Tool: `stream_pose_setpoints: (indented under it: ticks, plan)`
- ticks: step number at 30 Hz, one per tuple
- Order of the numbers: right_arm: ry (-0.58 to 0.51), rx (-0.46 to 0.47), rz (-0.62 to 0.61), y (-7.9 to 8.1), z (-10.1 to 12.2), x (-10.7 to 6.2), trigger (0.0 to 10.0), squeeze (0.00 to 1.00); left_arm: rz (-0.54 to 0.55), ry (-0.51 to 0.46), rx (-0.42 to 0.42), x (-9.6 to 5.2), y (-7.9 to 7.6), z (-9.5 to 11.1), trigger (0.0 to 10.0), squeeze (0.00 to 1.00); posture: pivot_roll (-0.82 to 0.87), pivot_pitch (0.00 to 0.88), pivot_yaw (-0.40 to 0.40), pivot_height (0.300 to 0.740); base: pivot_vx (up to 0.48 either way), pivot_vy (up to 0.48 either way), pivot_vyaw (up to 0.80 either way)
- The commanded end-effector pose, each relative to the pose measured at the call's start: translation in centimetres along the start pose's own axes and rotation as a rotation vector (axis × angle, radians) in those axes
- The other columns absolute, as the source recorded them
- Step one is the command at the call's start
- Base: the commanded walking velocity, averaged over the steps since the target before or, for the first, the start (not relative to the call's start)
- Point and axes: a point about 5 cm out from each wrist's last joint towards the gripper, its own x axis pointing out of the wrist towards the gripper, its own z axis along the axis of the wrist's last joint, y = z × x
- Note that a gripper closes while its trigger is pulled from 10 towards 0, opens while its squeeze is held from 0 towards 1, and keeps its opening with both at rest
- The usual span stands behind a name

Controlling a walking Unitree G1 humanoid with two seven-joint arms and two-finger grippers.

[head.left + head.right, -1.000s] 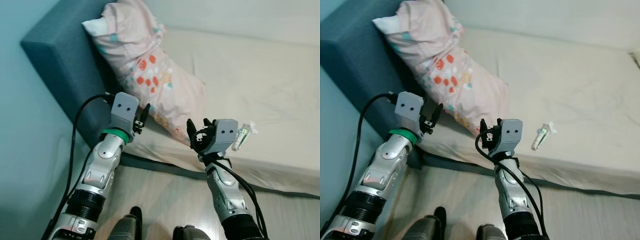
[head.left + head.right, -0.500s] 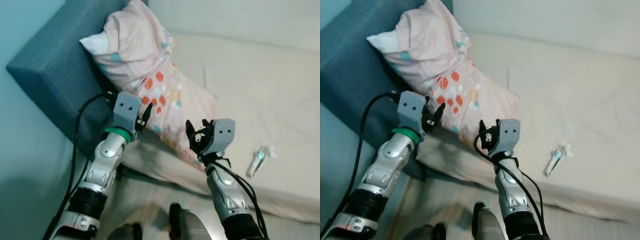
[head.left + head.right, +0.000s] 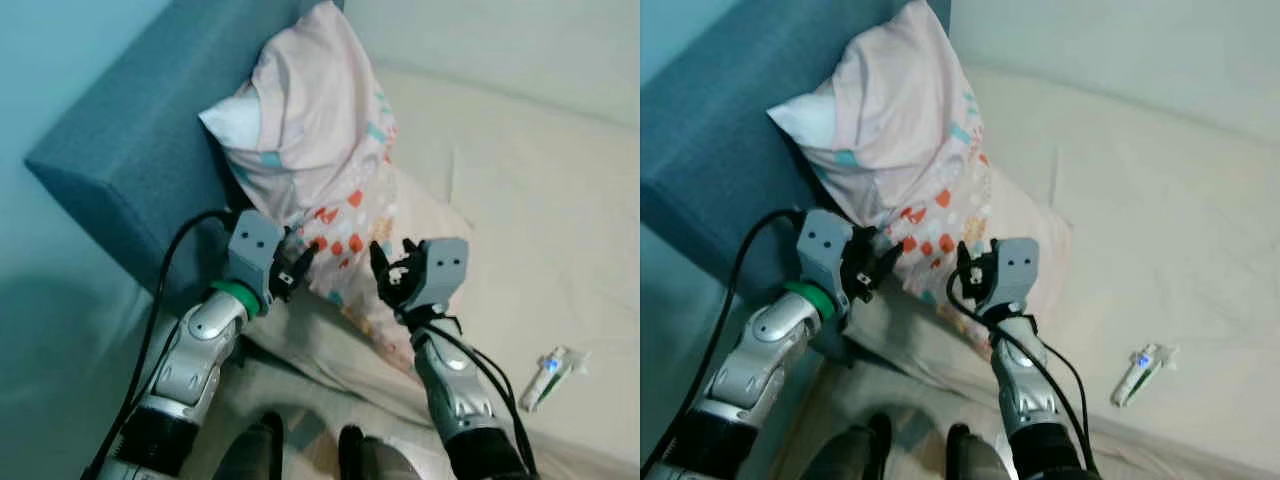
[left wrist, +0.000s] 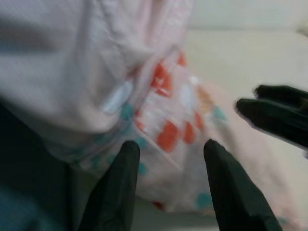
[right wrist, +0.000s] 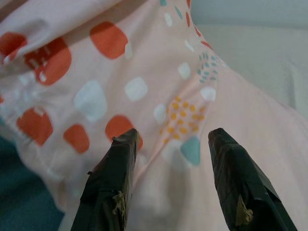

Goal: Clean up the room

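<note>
**Two-handed approach to the pillow**

The pillow [image 3: 330, 190] leans against the blue headboard [image 3: 130, 150] on the bed [image 3: 1160, 230]. The left gripper [image 3: 297, 268] and right gripper [image 3: 392, 272] flank its lower end, fingers spread, grasping nothing. Closing on gathered fabric at both sides should prevent sagging. No legible writing; a small tube [image 3: 1138, 372] lies well apart.

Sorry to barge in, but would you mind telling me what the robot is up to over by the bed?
The robot stands at the bed, both arms raised toward the pink patterned pillow leaning against the blue headboard. The left gripper and right gripper are open on either side of the pillow's lower end, not gripping it. A small tube lies on the mattress.
</note>
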Motion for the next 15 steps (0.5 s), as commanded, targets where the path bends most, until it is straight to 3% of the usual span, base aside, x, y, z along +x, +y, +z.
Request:
stream_pose_setpoints:
  ticks: [1, 2, 4, 7, 8, 10, 15]
  plan:
    - [0.056, -0.006, -0.017, -0.6, -1.3, -1.0, 10.0, 0.00, -0.032, 0.038, -0.119, -1.3, -1.3, -0.2, 10.0, 0.00, 0.00, 0.186, 0.049, 0.740, 0.000, 0.000, 0.00]
    - [0.056, -0.006, -0.017, -0.6, -1.3, -1.0, 10.0, 0.00, -0.032, 0.038, -0.119, -1.3, -1.3, -0.2, 10.0, 0.00, 0.00, 0.186, 0.049, 0.740, 0.000, 0.000, 0.00]
    - [0.063, -0.013, -0.025, -0.7, -1.5, -1.3, 10.0, 0.00, -0.037, 0.043, -0.199, -2.2, -1.7, 0.3, 10.0, 0.00, 0.00, 0.184, 0.048, 0.740, 0.000, 0.000, 0.00]
    - [0.063, -0.023, -0.028, -0.8, -1.6, -1.4, 10.0, 0.00, -0.044, 0.029, -0.207, -2.7, -1.6, 1.0, 10.0, 0.02, -0.01, 0.185, 0.047, 0.740, 0.000, 0.000, 0.00]
    - [0.061, -0.034, -0.027, -0.9, -1.5, -1.4, 10.0, 0.00, -0.053, 0.027, -0.219, -2.8, -1.5, 1.2, 10.0, 1.00, -0.01, 0.185, 0.047, 0.740, 0.000, 0.000, 0.00]
    - [0.057, -0.042, -0.028, -0.9, -1.4, -1.4, 10.0, 0.00, -0.057, 0.030, -0.229, -2.7, -1.4, 1.2, 10.0, 1.00, -0.01, 0.183, 0.050, 0.740, 0.000, 0.000, 0.00]
    - [0.013, -0.097, -0.071, -1.9, -0.3, -1.3, 10.0, 0.00, -0.060, 0.133, -0.261, -0.9, -1.9, -1.2, 10.0, 1.00, -0.04, 0.182, 0.060, 0.740, 0.000, 0.000, 0.00]
